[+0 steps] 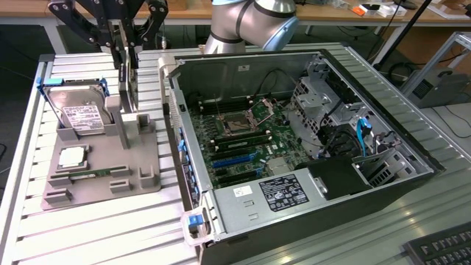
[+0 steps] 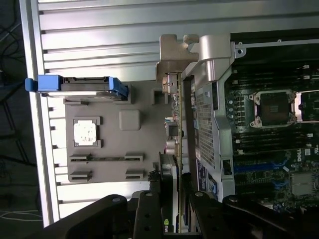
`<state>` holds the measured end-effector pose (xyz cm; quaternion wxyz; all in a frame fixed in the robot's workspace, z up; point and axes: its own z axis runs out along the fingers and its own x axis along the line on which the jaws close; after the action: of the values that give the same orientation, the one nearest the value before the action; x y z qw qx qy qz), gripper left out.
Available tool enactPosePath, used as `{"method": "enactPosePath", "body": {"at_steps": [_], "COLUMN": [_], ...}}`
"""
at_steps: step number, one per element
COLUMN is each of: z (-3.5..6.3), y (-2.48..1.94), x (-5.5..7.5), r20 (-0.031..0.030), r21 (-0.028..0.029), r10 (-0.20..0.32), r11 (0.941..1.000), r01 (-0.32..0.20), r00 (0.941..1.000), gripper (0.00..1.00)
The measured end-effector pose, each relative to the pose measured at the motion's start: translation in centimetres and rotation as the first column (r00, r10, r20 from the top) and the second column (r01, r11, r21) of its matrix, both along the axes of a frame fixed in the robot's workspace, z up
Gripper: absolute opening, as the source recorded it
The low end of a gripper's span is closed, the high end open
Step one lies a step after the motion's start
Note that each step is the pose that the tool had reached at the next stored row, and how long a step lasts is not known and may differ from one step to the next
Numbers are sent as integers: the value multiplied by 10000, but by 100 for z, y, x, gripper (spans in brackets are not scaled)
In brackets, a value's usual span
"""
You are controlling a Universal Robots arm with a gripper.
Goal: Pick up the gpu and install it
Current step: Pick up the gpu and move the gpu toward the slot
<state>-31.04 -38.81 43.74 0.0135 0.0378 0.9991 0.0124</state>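
**Gpu (image 1: pixel 130 77) clamped upright in the claw (image 1: pixel 127 41)**
It is held at the exterior frame's upper left, long axis hung straight down below the claw, over the grey holder tray (image 1: pixel 99 159); the open computer case (image 1: pixel 353 205) lies rightward.

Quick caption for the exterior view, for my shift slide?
Gripper closed on the upright gpu at the gray parts tray, beside the open computer case.
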Motion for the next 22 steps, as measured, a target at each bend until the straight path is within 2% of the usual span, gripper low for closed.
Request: {"method": "enactPosePath", "body": {"at_steps": [22], "z": [227], "y": [0], "x": [0], "r20": [-1], "r21": [0], "r10": [0], "r11": [10000], "r01": [0], "r00": [10000], "gripper": [27]}}
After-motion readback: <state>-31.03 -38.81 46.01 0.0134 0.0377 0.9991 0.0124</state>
